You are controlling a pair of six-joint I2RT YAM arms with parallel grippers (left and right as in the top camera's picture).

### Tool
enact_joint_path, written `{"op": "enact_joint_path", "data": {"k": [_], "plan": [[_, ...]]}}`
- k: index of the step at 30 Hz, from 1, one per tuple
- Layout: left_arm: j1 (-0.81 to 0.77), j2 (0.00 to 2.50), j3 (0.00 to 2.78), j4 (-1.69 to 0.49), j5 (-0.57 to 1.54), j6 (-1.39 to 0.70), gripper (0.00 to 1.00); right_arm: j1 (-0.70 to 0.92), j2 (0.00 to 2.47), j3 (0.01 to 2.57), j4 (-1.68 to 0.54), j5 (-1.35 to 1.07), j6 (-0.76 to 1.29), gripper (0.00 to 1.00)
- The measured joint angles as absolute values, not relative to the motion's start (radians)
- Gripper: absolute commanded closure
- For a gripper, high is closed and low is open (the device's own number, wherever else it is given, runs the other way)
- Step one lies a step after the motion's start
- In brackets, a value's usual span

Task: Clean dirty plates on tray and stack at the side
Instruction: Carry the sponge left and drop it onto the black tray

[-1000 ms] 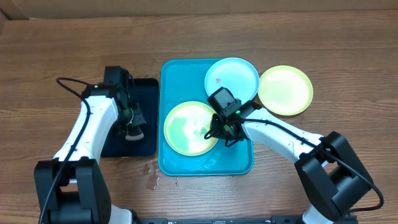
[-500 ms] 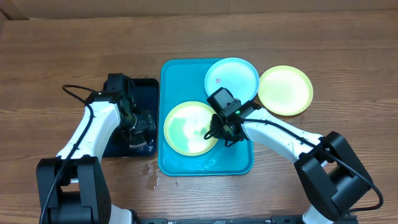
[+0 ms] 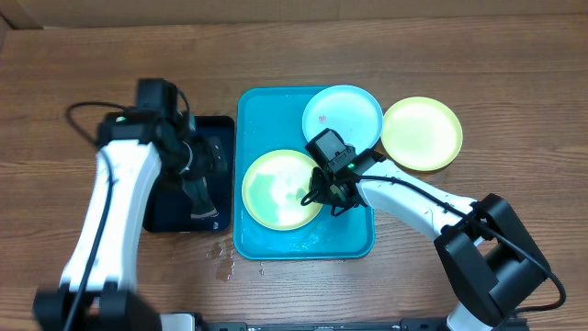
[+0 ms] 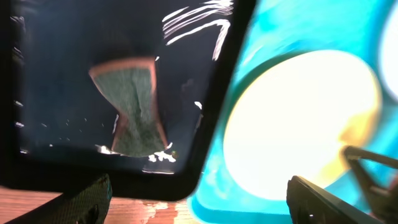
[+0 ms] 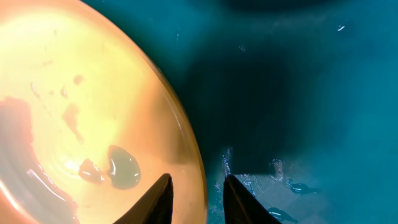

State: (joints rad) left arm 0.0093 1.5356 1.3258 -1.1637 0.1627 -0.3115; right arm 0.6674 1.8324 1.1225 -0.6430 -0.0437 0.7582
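Note:
A pale yellow-green plate (image 3: 276, 188) lies in the turquoise tray (image 3: 253, 110), wet, with reddish smears (image 5: 74, 93). My right gripper (image 3: 322, 195) is at its right rim. The jaws (image 5: 198, 186) stand slightly open, one finger over the plate and one outside the rim. A light blue plate (image 3: 342, 115) with a red speck rests on the tray's far right corner. Another yellow-green plate (image 3: 421, 133) sits on the table to the right. My left gripper (image 3: 204, 175) hangs wide open and empty (image 4: 199, 199) above the black tray's right edge.
A green sponge with an orange edge (image 4: 132, 106) lies pinched in the middle on the black tray (image 3: 165, 216), left of the turquoise tray. Water drops mark the wood (image 3: 225, 257) in front of the trays.
My left gripper opened and rose from the black tray, leaving the sponge lying there. The right jaws parted a little at the plate's rim; the plate has not moved.

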Motion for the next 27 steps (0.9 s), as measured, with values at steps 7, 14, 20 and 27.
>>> {"op": "enact_joint_path", "data": {"k": [7, 14, 20, 27], "plan": [[0.009, 1.242, 1.404, -1.166, 0.137, -0.352, 0.00, 0.667, 1.834, 1.122, -0.643, -0.044, 0.758, 0.71], [0.009, 1.100, 1.407, -1.177, 0.053, -0.388, 0.00, 0.667, 1.834, 1.122, -0.643, -0.044, 0.758, 0.72], [0.009, 1.108, 1.407, -1.182, 0.035, -0.391, 0.00, 0.667, 1.834, 1.122, -0.643, -0.044, 0.758, 0.72], [0.009, 1.141, 1.407, -1.182, 0.028, -0.391, 0.00, 0.667, 1.834, 1.098, -0.592, -0.041, 0.761, 0.84]]}}
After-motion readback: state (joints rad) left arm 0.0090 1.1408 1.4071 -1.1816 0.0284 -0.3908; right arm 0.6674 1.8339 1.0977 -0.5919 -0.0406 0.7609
